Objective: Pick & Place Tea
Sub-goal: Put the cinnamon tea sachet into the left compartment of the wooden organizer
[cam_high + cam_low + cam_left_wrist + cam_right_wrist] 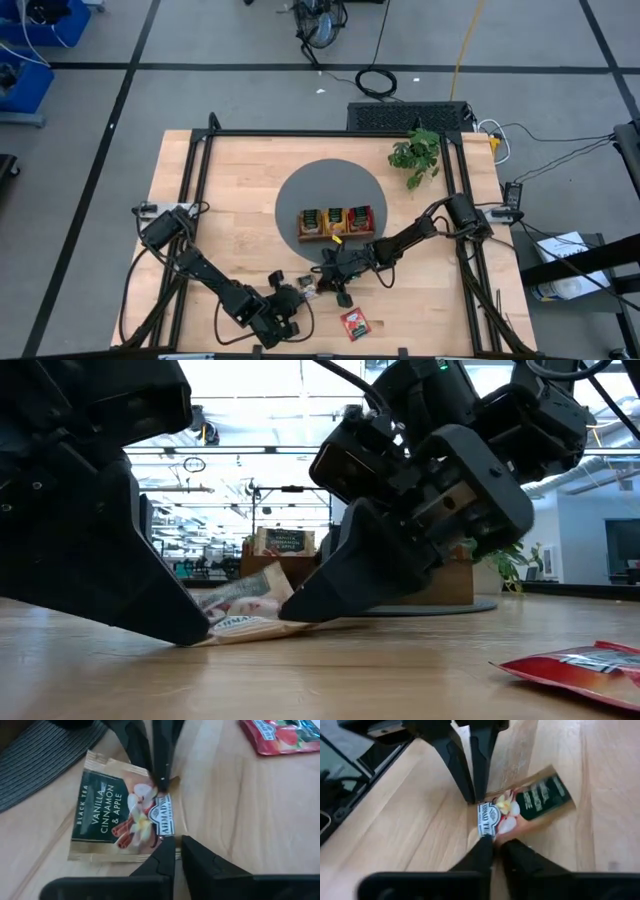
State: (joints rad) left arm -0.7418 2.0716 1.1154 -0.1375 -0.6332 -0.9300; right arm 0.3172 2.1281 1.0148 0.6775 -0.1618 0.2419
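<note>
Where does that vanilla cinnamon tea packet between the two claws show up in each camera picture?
High view: the vanilla sachet, low centre, a small speck on the table.
Low view: left of centre, tilted up with one end raised.
Left wrist view: centre, label readable.
Right wrist view: centre-right.
Shared landmark: the red sachet nearby.

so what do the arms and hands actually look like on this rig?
Both arms are dark, jointed links with black cables looped along them. The left hand and right hand are boxy black housings ending in two narrow, tapered dark fingers with plain matte faces. No markings are readable on them.
</note>
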